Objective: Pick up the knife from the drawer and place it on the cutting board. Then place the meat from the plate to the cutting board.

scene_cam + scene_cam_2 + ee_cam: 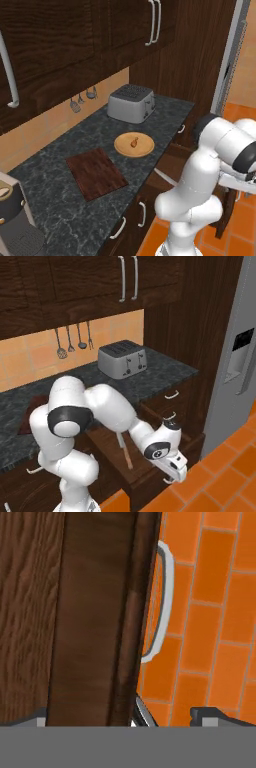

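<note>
- The drawer (150,456) stands pulled out below the counter (60,200), and the knife (125,452) lies inside it, tan handle towards the front.
- The gripper (125,717) hangs low at the drawer's front edge, beside the curved silver handle (162,602), over the orange floor tiles (215,612).
- Its fingers (205,716) are spread wide, one at each side of the hand view, with nothing held.
- Up on the counter, the cutting board (96,173) lies bare, just beside the plate (145,148).
- The meat (134,142) sits on the plate.
- A toaster (131,103) stands behind the plate by the wall.
</note>
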